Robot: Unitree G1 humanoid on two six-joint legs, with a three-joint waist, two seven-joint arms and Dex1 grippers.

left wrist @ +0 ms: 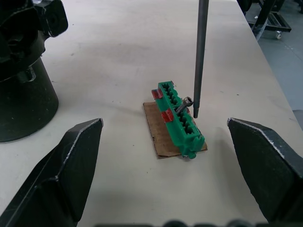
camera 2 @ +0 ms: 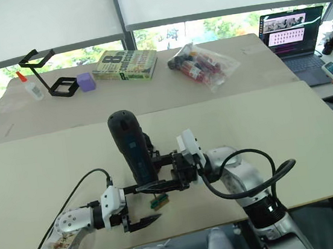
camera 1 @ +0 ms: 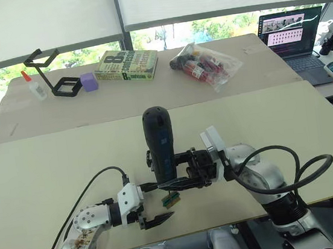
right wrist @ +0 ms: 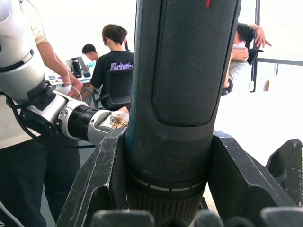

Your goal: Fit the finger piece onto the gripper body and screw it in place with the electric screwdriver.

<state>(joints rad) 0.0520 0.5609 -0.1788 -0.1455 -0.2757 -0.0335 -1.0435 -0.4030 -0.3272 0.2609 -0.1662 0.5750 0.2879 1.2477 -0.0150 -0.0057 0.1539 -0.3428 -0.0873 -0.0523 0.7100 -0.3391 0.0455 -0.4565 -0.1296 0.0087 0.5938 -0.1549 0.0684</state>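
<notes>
My right gripper is shut on the electric screwdriver, a thick black cylinder held upright near the table's front edge. Its thin metal bit points down, and the tip sits right beside a black screw in a small green block on a brown card. My left gripper is open, its fingers spread wide on either side of that block. The gripper body, chunky and black with a round base, stands just beyond the block. The finger piece is out of view.
At the back of the table lie a book, a plastic bag of items, a purple cube, a black stand and a glue bottle. A laptop is at far right. People sit beyond.
</notes>
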